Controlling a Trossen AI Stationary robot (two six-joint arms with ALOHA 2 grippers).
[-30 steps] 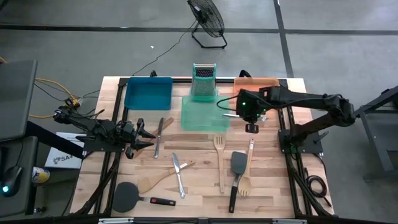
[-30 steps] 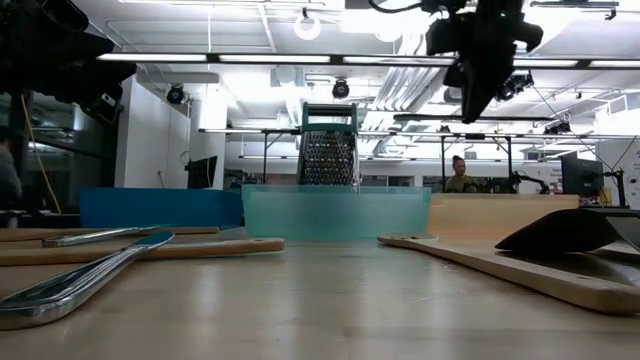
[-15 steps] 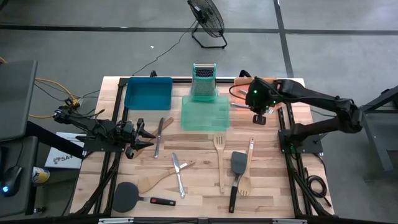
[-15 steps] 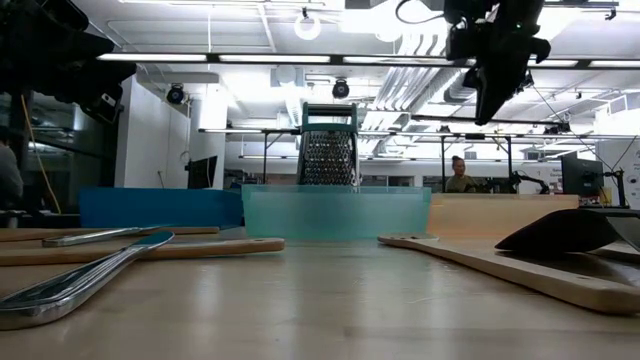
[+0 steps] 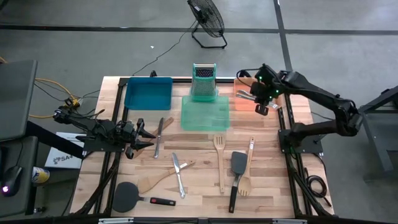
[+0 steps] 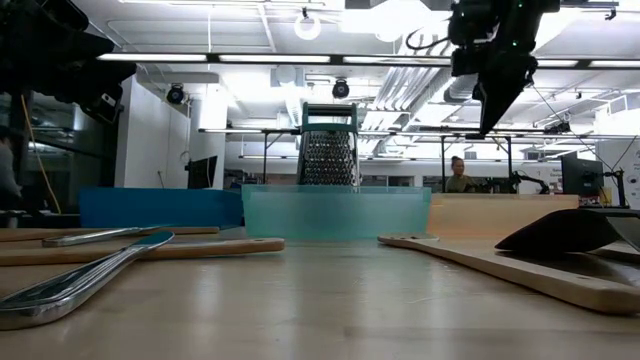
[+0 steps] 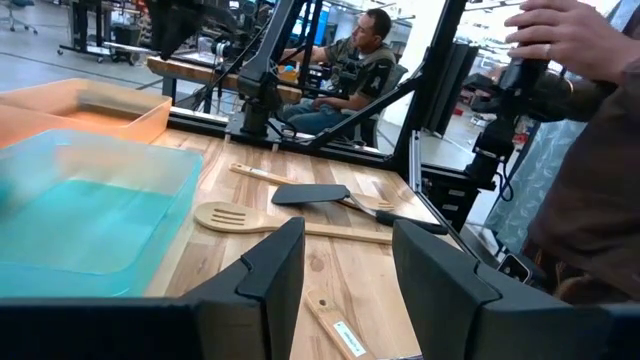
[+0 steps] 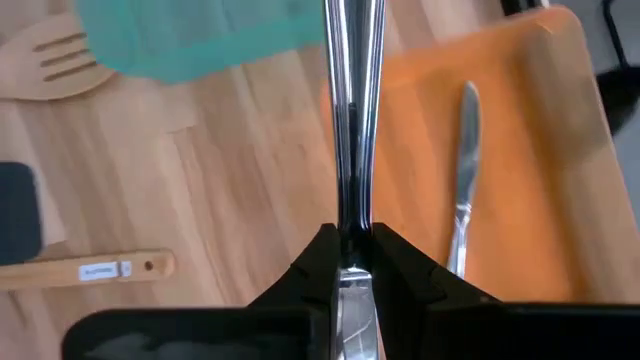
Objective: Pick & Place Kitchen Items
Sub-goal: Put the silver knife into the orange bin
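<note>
Silver utensil point(image 8: 354, 120) hangs gripped over the orange tray point(image 8: 540, 130) holding a knife point(image 8: 462, 170).

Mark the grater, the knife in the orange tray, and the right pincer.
grater point(image 5: 204, 79), high view, its mesh face.
knife point(image 8: 464, 170), right wrist view, mid-blade, lying in the orange tray point(image 8: 540, 150).
right pincer point(image 8: 350, 245), right wrist view, between fingertips, shut on a silver utensil point(image 8: 352, 90).

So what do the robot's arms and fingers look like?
Both arms are black, built of thin jointed tubes, with black cables looping along them. The right arm has small green lights glowing near its wrist. The left gripper has two chunky, flat black fingers with angled tips. The right gripper also has matte black fingers.
</note>
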